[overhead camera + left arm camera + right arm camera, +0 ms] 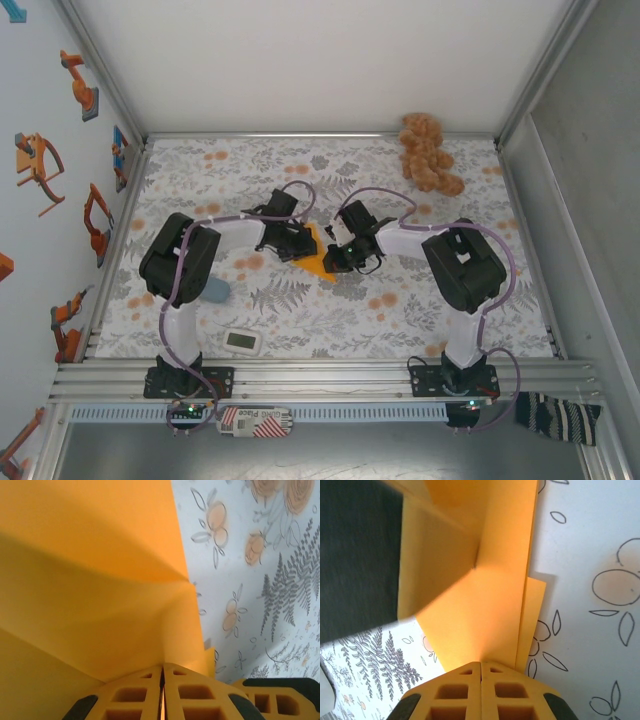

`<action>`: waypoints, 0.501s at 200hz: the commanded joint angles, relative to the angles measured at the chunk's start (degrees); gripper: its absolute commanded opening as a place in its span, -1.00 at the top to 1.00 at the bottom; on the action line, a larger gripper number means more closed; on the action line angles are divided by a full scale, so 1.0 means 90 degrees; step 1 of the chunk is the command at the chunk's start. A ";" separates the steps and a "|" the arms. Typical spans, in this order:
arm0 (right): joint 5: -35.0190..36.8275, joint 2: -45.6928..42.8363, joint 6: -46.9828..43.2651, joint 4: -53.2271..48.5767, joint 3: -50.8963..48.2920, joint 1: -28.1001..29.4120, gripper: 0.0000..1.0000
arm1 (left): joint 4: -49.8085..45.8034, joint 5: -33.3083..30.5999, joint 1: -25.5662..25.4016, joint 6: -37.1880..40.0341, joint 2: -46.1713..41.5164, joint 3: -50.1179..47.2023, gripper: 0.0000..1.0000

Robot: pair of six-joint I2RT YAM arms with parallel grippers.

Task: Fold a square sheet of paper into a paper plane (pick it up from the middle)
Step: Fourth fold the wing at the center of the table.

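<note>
While the flower-printed cloth leaves us open room on every side, with the lumpy tan plush toy well apart at the far edge, we judge the folding partway. Our left gripper is opening and our right gripper pinches the creased bright orange paper sheet at table centre, with no pointed dart yet.

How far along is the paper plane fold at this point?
Done: the orange sheet already carries creases and overlapping layers, clear in the right wrist view. In hand: only the right gripper is shut on it, while the left gripper is opening, over the floral cloth. Still to do: it is not yet a slim pointed dart, so the later folds remain.
</note>
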 commanded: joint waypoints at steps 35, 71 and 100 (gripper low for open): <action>0.0948 0.0522 -0.0278 -0.1357 -0.0263 -0.0006 1.00 | -0.0716 -0.0588 0.1146 0.0614 0.0581 0.0551 0.76; 0.0915 0.0474 -0.0230 -0.1327 -0.0224 -0.0007 1.00 | -0.0620 -0.0459 0.1672 0.0439 0.0708 0.0673 0.76; 0.0754 0.0341 -0.0087 -0.1138 -0.0210 0.0000 1.00 | -0.0906 -0.0484 0.1885 0.0504 0.0741 0.1026 0.75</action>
